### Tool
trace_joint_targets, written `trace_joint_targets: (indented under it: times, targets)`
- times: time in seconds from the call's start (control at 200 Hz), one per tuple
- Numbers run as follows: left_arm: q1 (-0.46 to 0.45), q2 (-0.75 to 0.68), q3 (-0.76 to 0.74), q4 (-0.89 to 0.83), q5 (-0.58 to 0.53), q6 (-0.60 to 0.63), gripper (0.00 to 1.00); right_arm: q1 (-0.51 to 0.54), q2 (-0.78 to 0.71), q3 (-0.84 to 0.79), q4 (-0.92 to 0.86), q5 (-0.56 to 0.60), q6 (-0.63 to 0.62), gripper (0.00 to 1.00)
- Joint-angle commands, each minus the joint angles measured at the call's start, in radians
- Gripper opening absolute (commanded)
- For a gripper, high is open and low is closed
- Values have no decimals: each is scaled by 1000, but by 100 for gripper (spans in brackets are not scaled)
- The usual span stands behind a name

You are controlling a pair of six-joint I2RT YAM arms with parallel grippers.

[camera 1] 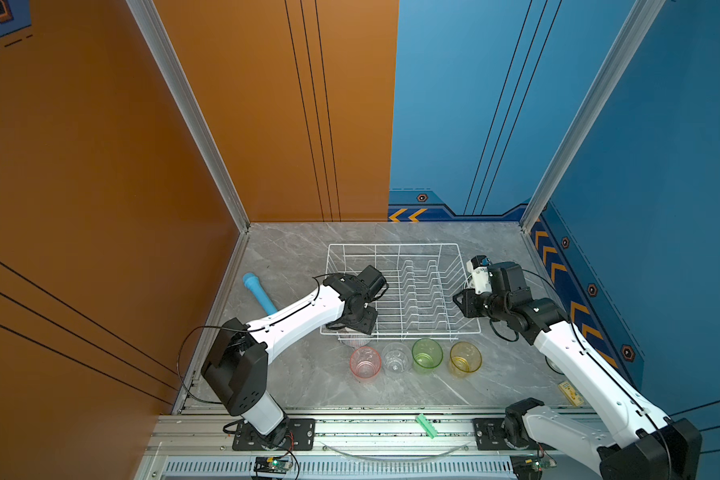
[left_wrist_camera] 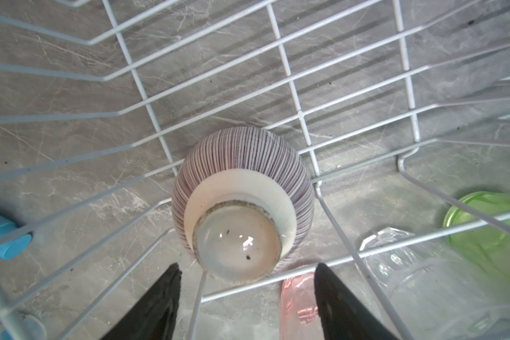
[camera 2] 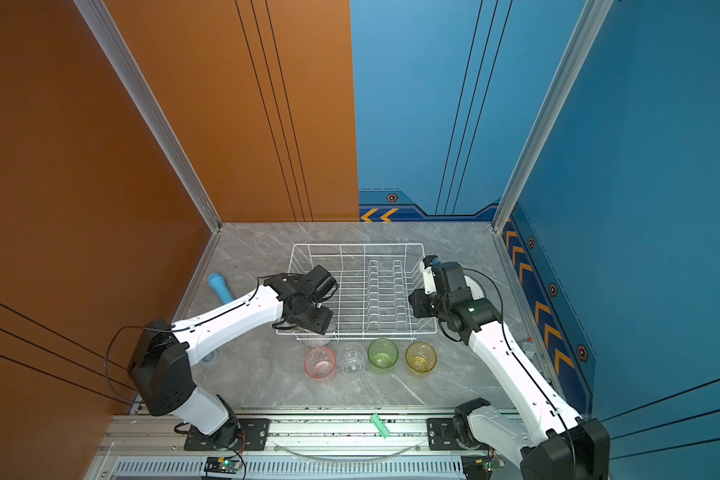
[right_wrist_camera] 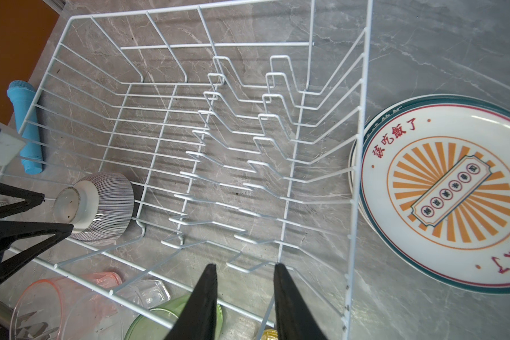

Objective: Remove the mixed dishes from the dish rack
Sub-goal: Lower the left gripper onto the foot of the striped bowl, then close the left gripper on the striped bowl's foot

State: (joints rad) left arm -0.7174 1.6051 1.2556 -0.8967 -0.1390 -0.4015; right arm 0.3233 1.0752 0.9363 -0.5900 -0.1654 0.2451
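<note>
The grey marble desk (camera 1: 308, 382) keeps a wide bare strip between the row of tumblers and its near edge. The white wire dish rack (camera 1: 391, 244) sits mid-desk, apart from the back wall, and a light-blue cylinder (camera 1: 260, 293) lies on the desk near its left side. A stack of plates (right_wrist_camera: 442, 194) lies flat on the desk just outside the rack's right rim (the right arm hides most of it in both top views).

The pink tumbler (camera 1: 365, 362), clear tumbler (camera 1: 396, 357), green tumbler (camera 1: 427, 353) and yellow tumbler (camera 1: 465, 358) stand upright just in front of the near rim. The striped bowl (left_wrist_camera: 242, 176) rests foot-up and tilted in the rack's near left corner, against the corner wires.

The left gripper (left_wrist_camera: 247, 265) hangs over it with its jaws wide, one on either side of the foot ring; contact cannot be told. The right gripper (right_wrist_camera: 245, 266) hovers by the rack's near right corner, jaws partway apart and holding nothing.
</note>
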Motion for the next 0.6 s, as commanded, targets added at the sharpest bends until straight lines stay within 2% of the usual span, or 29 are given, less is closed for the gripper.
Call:
trace_joint_targets:
  times: [0.0,0.591]
  targets:
    - [19,24,-19,20,31,-2,71,0,-6,-11,29,-20,16,31]
    - [41,65,-25,33,35,23,63,-2,5,-10,28,-17,17,31]
